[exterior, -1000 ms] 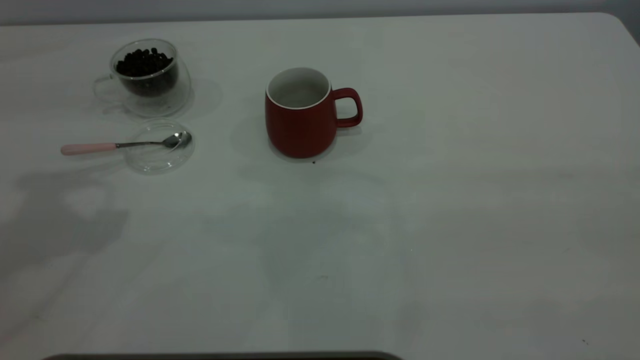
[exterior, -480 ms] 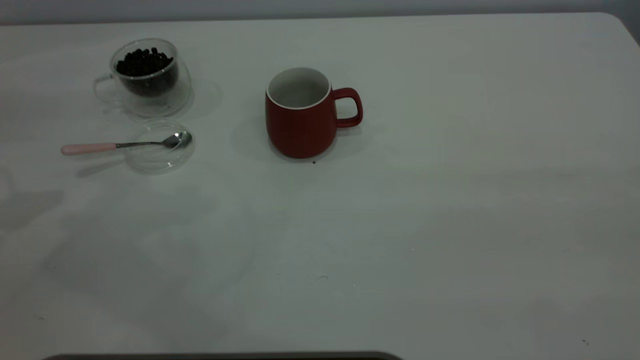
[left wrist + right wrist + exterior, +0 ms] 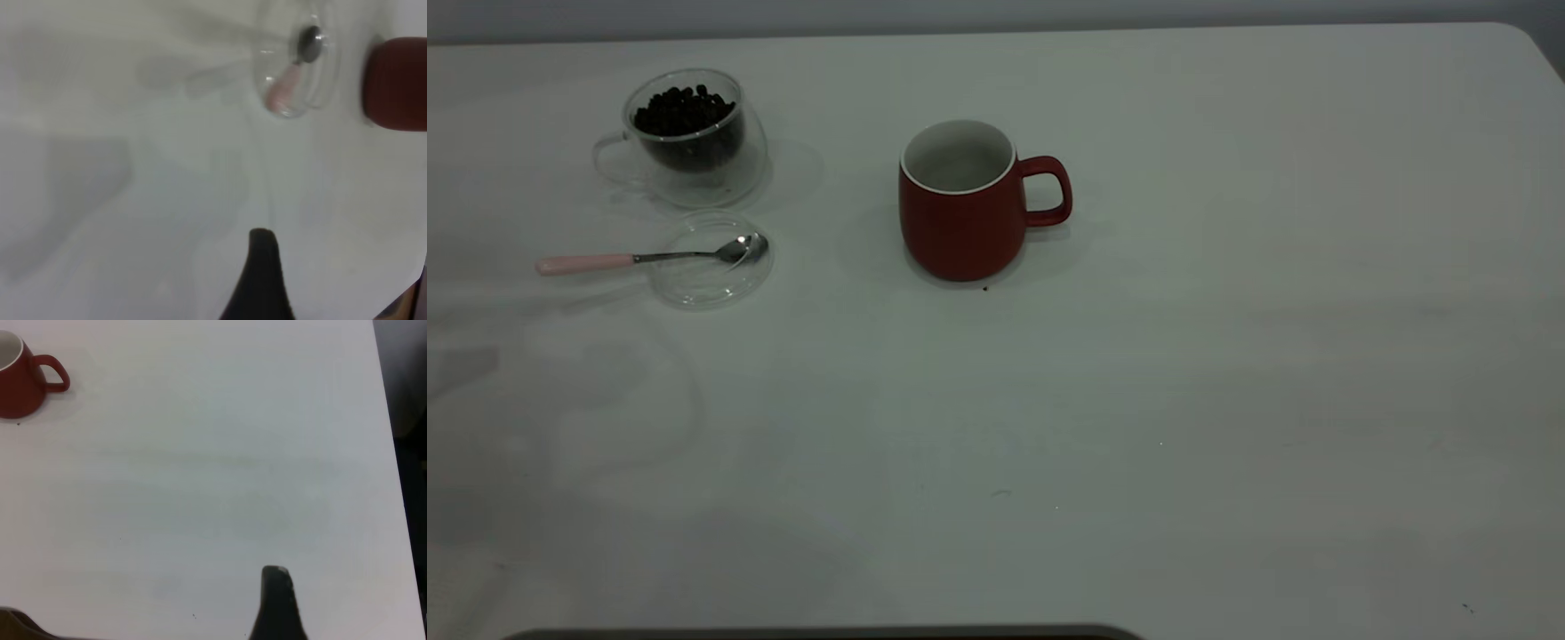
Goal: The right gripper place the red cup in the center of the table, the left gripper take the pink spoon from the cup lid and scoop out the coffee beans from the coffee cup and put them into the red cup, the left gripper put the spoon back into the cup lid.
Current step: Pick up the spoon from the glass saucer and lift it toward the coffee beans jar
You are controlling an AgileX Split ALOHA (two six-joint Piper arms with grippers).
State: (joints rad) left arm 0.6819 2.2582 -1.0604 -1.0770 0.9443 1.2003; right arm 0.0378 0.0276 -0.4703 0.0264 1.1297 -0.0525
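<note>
Table [image 3: 1227, 356]: plain white top, a few tiny dark specks, rounded corner at the far right of the exterior view. Grey wall strip [image 3: 960, 13] behind the far edge. A dark band [image 3: 827, 633] cuts into the near edge. Soft grey shadows lie across the left half of the surface.

Left end effector [image 3: 261, 280]: only one black tapering finger tip shows in the left wrist view, hovering over bare table and holding nothing. How far it is open: cannot tell. Ahead of it, well apart, lies the cup lid [image 3: 293, 73] with the pink spoon [image 3: 288, 83] on it; both are blurred. Beyond the lid, to one side, the red cup [image 3: 397, 83] is cut off by the frame edge.

Right end effector [image 3: 277, 603]: again one black finger tip in view, over bare table, nothing in it; opening cannot be told. The red cup stands far from it, partly cropped. The table edge runs beside the tip, dark floor [image 3: 407, 380] past it.

Neither end effector appears in the exterior view.

Exterior view: red cup upright mid-table, handle toward the right arm's side, white interior; contents cannot be made out. Coffee cup [image 3: 689, 138] stands well to its left, coffee beans [image 3: 683, 111] heaped inside. Just in front of it the cup lid, spoon bowl resting in the lid, pink handle overhanging its rim toward the left arm's side. A dark speck [image 3: 985, 288] sits at the red cup's base.
</note>
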